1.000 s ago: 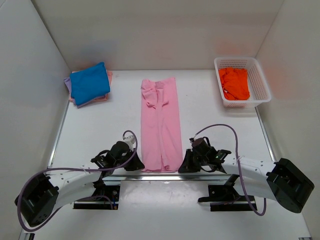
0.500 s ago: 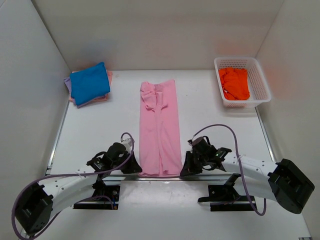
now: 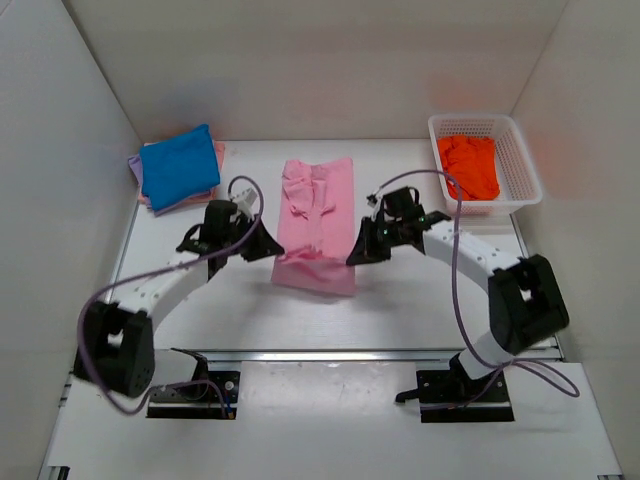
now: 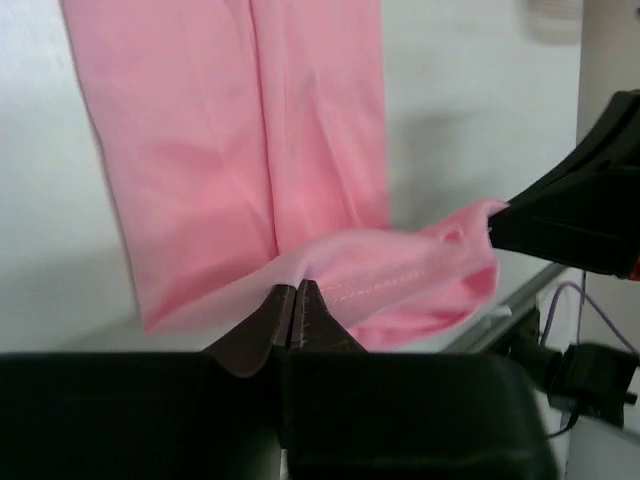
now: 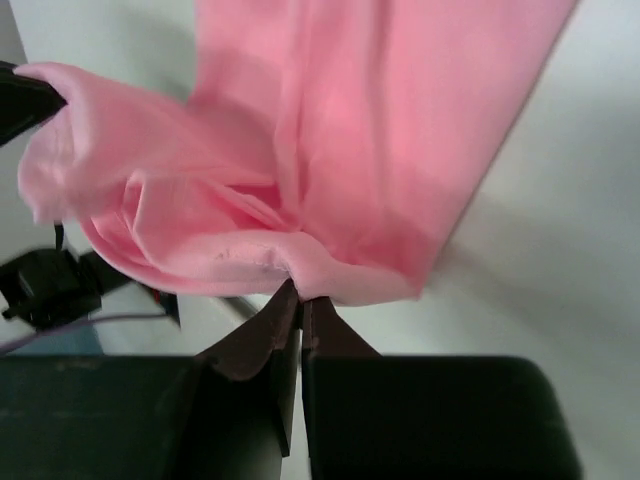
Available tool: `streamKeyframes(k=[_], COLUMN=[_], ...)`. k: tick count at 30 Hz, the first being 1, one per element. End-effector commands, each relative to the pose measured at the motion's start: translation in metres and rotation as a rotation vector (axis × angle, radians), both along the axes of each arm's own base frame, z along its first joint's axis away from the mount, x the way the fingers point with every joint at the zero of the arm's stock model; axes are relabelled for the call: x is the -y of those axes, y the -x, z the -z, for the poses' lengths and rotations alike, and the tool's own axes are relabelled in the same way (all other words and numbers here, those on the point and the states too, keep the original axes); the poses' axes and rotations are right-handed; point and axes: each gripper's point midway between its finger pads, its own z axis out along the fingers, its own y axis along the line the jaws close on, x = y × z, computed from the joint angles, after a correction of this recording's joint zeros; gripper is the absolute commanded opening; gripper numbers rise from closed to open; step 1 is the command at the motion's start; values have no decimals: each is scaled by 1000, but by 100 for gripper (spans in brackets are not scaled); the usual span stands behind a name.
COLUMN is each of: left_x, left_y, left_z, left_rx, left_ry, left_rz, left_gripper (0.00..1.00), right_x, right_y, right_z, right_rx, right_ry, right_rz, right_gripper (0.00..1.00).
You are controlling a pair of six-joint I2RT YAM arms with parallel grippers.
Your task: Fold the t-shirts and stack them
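A light pink t-shirt, folded into a long strip, lies in the middle of the table. My left gripper is shut on its near left corner. My right gripper is shut on its near right corner. Both hold the near hem raised and carried back over the strip, so the cloth doubles over. A bright blue t-shirt lies folded on top of a pale lavender and pink stack at the back left. An orange t-shirt lies crumpled in the white basket.
The basket stands at the back right by the right wall. White walls close in the table on the left, back and right. A metal rail runs along the near edge, with the arm bases on the near side of it.
Both grippers have lifted the pink shirt's near hem from the near edge and carried it toward the back, folding the strip over itself. Both arms now reach far out over the table.
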Motion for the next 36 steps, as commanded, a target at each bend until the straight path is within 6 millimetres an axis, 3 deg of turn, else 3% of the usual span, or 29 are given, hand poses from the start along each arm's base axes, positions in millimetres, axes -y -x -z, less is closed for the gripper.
streamKeyframes(k=[1, 2, 3, 4, 5, 6, 7, 9, 10, 11, 12, 15, 17, 21, 22, 23, 24, 25, 26, 28, 32, 34, 35, 36], left_x=[-5, -4, -7, -5, -8, -10, -15, -27, -29, -34, -35, -40, -41, -44, -44, -41, -35, -31, -25, -18, -10, -18, -17, -21], left_y=[-58, -76, -86, -97, -110, -120, -131, -146, -144, -146, -146, -130, -120, -94, -85, -78, -60, -59, -44, -25, -4, -1, -1, 0], left_z=[1, 9, 15, 23, 34, 32, 36, 31, 34, 31, 27, 26, 27, 34, 43, 41, 47, 40, 40, 51, 68, 82, 84, 90], left_rx=[38, 20, 10, -10, -29, -1, 4, 53, 43, 67, 82, 95, 103, 80, 56, 85, 68, 106, 103, 78, 14, -21, -29, -47], left_ry=[-29, -34, -36, -35, -38, -30, -16, 8, 15, 21, 24, 9, 25, 8, -21, -31, 7, 57, 114, 89, 55, 25, 31, 26], left_rz=[-3, -13, -28, -21, -41, -56, -94, -153, -168, -183, -188, -184, -190, -197, -189, -172, -144, -148, -135, -115, -104, -160, -181, -217], left_gripper=[10, 22, 24, 27, 31, 34, 35, 36, 41, 53, 53, 56, 99, 98, 99, 99, 99, 99, 98, 92, 61, 66, 75, 72], right_x=[6, 7, 14, 9, 13, 15, 19, 27, 29, 32, 36, 39, 37, 37, 33, 32, 29, 25, 25, 21, 15, 15, 11, 9], right_y=[-56, -77, -89, -108, -125, -133, -148, -161, -163, -163, -163, -138, -122, -79, -74, -59, -49, -42, -33, -14, 3, 11, 8, 5], right_z=[-12, -11, 4, -8, -7, 1, -6, -6, -6, -8, -14, 1, 4, 29, 23, 36, 37, 36, 43, 51, 61, 70, 70, 69], right_rx=[100, 109, 77, 127, 135, 132, 180, 213, 228, 240, 253, 213, 202, 141, 150, 107, 112, 103, 90, 64, 32, -3, 11, 23], right_ry=[12, 22, 38, 27, 31, 45, 51, 79, 94, 103, 103, 93, 81, 88, 70, 64, 54, 40, 50, 47, 32, 22, 3, -10], right_rz=[-41, -24, -7, -14, 9, 19, 36, 68, 78, 83, 102, 102, 104, 121, 133, 144, 143, 154, 165, 165, 216, 241, 251, 259], right_gripper=[0, 0, 1, 8, 15, 18, 23, 32, 34, 37, 38, 40, 40, 40, 40, 40, 40, 39, 39, 39, 38, 38, 38, 39])
